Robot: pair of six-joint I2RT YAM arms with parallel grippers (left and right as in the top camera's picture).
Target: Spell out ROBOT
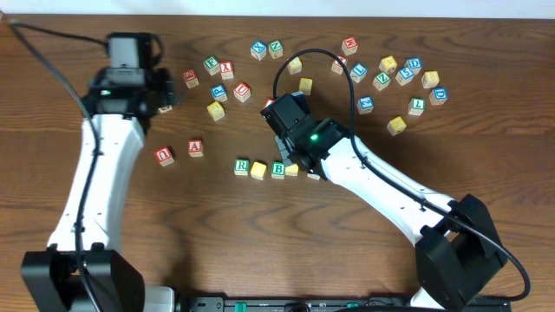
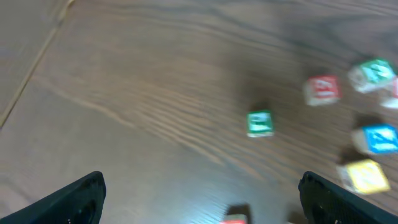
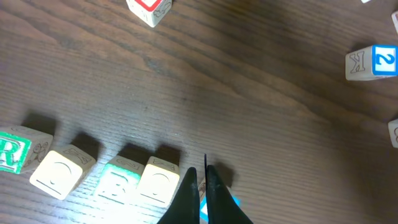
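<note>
My right pincer (image 3: pixel 203 173) is pinched shut on nothing, tips at a blue cube (image 3: pixel 227 204), probably T, ending the row R (image 3: pixel 13 151), O (image 3: pixel 57 171), B (image 3: pixel 118 183), O (image 3: pixel 158 180). My left pincer (image 2: pixel 202 185) gapes wide, empty.

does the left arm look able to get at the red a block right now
Probably yes: the red A block lies in the open beside the left arm, nothing touching it, and the left gripper is open and empty.
</note>
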